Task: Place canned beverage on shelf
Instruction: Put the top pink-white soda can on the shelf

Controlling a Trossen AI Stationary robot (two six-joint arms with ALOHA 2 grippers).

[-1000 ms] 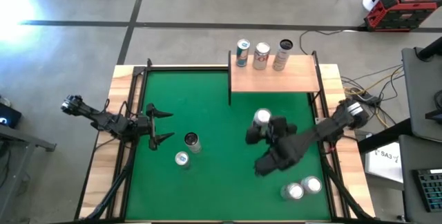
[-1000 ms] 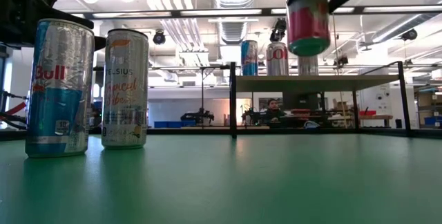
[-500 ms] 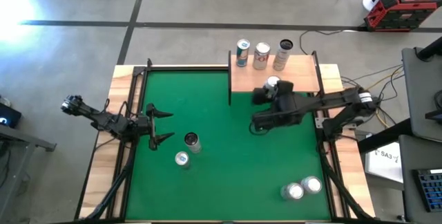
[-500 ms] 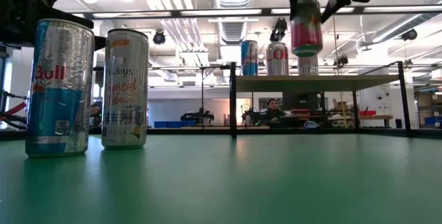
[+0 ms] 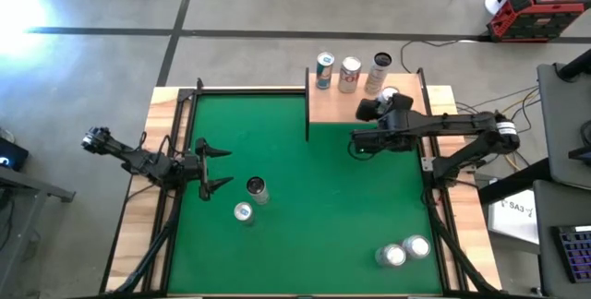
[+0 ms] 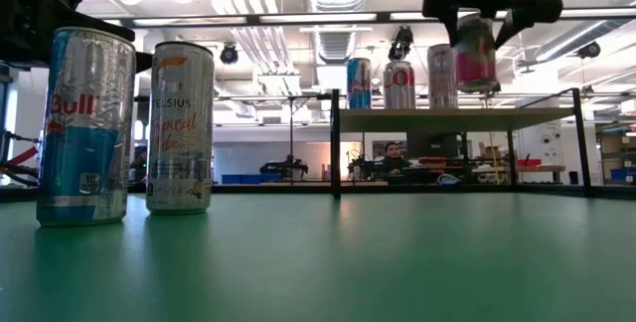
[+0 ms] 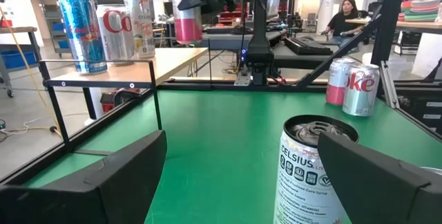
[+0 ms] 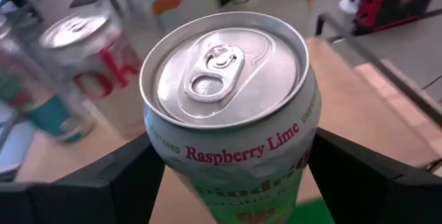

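A pink and white can (image 8: 231,113) marked "Raspberry Lime" hangs upright over the pale-wood shelf (image 5: 369,113), with my right gripper (image 5: 383,105) shut on it. In the low view the can (image 6: 475,54) hangs a little above the shelf board (image 6: 457,118). Three cans (image 5: 349,73) stand in a row on their bases along the shelf's far edge. My left gripper (image 5: 220,168) stands open and level at the table's left. A Celsius can (image 7: 314,169) stands just beyond its fingertips. My right gripper pinches the can's side wall just under the top rim (image 8: 162,148) between its two fingers (image 8: 131,175), one on each side. The fingers reach in from the table's right, slanting down. The can is upright, lid up, lifted clear of the shelf.
Two cans (image 5: 249,199) stand on the green felt left of the middle, and two more (image 5: 404,251) at the near right. Black posts (image 6: 335,143) carry the shelf at the table's far right. The room beyond shows a seated person (image 7: 343,16).
My right gripper has carried the can from above the middle of the felt toward the table's far right, and it now hangs over the shelf. The can has stayed upright and clear of the table throughout.
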